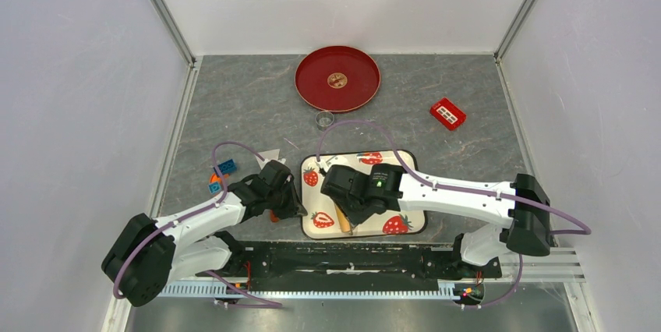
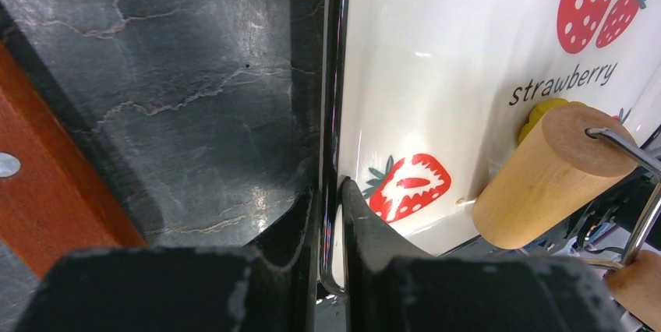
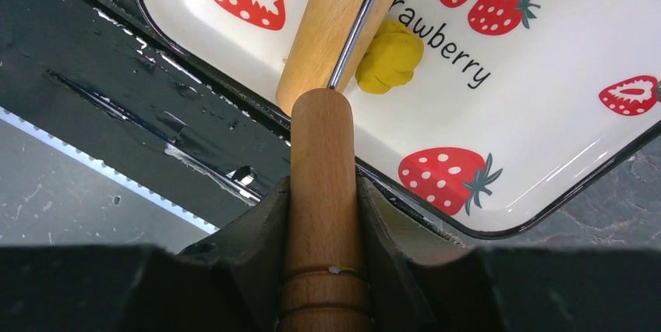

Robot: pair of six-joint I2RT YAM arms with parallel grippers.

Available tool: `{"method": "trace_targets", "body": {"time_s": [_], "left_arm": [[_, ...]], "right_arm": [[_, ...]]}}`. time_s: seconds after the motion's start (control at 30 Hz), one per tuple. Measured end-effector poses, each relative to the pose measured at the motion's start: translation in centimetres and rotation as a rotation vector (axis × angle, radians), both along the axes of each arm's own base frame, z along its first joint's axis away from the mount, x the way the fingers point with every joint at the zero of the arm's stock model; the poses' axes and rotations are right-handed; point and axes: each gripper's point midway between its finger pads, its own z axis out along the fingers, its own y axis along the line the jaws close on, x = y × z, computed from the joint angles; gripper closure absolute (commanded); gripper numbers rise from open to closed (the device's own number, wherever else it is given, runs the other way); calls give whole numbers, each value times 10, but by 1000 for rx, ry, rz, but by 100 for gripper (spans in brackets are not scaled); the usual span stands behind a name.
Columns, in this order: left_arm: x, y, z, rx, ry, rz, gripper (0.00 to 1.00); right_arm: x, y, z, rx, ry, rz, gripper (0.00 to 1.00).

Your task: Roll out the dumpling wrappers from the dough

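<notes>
A lump of yellow dough (image 3: 390,55) lies on the white strawberry tray (image 3: 561,36), and the wooden roller (image 3: 331,28) rests against its side. My right gripper (image 3: 322,188) is shut on the roller's wooden handle (image 3: 321,137), near the tray's front edge (image 1: 352,215). In the left wrist view the roller (image 2: 546,176) covers most of the dough (image 2: 542,110). My left gripper (image 2: 331,199) is shut on the tray's left rim (image 2: 335,75), one finger inside and one outside. A small round gold emblem is printed in the middle of the red plate (image 1: 312,90) at the back.
A metal ring cutter (image 1: 324,119) stands between the plate and the tray (image 1: 405,160). A red block (image 1: 447,113) lies at the back right. Blue and orange blocks (image 1: 222,170) sit left of the tray. A reddish-brown wooden piece (image 2: 47,184) lies by the left gripper.
</notes>
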Motion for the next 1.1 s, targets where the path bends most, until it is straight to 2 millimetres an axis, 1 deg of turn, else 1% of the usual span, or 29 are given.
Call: {"method": "trace_targets", "body": {"time_s": [0.23,0.3,0.47,0.57,0.67,0.83,1.1], "left_arm": [[0,0,0,-1,-1,0,98],[0,0,0,-1,-1,0,98],[0,0,0,-1,-1,0,98],[0,0,0,-1,-1,0,98],[0,0,0,-1,-1,0,98],[0,0,0,-1,-1,0,98],[0,0,0,-2,-2,0,98]], "right_arm": [[0,-3,5,-5,-3,-10,100],[2,-1,13,5,-11,-12,100],[11,8,44,93,-58,-28,100],[17,4,53,112,-73,-48,100],[24,-5,50,92,-71,-76,100],[30,-22,36,36,-49,-106,100],[27,-41,19,-9,-8,-106,100]]}}
